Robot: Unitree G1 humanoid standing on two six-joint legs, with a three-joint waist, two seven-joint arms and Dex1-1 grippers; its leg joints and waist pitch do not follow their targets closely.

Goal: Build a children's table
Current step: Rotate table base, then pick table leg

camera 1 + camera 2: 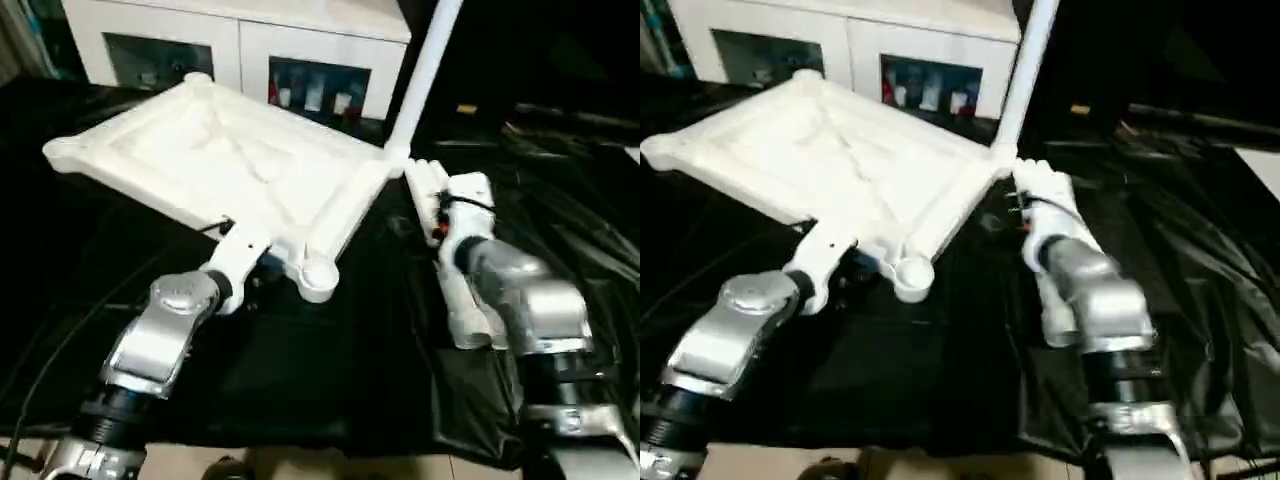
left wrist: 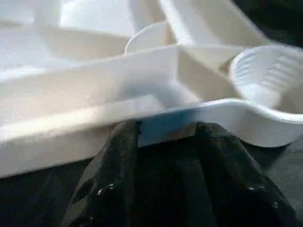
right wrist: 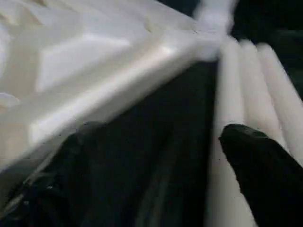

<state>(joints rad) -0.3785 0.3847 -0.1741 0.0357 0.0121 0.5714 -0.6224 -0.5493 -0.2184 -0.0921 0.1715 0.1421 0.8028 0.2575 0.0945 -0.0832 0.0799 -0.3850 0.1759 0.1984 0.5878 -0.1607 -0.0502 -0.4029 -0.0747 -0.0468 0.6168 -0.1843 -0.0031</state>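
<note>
Left wrist view: both pincers at tabletop (image 1: pixel 230 165) rim; no legible writing.

Upside-down white tabletop (image 1: pixel 230 160), one leg (image 1: pixel 420 75) fitted.
Lies ribbed side up on black cloth, round sockets at corners; fitted leg stands upright in far right socket; loose legs (image 3: pixel 246 94) side by side just beside that corner.
</note>
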